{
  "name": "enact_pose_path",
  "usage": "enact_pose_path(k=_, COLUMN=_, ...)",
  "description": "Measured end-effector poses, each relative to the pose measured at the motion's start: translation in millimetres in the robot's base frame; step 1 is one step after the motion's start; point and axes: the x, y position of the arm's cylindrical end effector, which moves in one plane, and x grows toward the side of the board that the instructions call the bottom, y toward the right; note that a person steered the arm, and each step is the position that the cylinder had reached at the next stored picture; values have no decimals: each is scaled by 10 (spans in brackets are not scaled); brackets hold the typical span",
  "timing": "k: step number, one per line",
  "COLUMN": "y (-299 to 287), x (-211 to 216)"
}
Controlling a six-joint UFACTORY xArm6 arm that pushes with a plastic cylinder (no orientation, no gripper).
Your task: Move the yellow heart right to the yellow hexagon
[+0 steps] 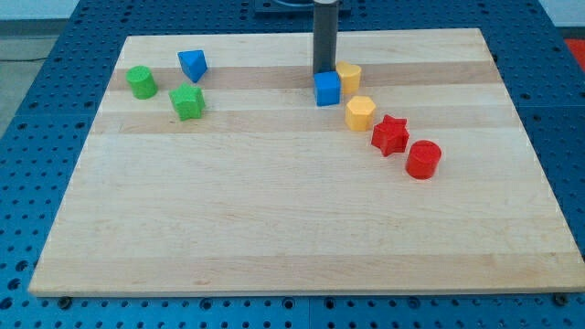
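Two yellow blocks lie right of the board's top centre. The upper one (349, 76) looks like the yellow heart. The lower one (360, 112), a short way below and slightly right of it, looks like the yellow hexagon. The two are apart. A blue cube (327, 89) sits just left of the heart, almost touching it. My tip (324, 72) comes down right behind the blue cube's top edge, just left of the heart and above-left of the hexagon.
A red star (390, 134) and a red cylinder (423, 159) continue the diagonal line below-right of the hexagon. At the top left lie a green cylinder (141, 82), a green star-like block (187, 101) and a blue triangle (192, 65).
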Motion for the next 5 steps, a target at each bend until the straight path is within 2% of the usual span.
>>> enact_pose_path(k=2, y=7, x=128)
enact_pose_path(k=3, y=-64, x=94)
enact_pose_path(k=5, y=180, x=-143)
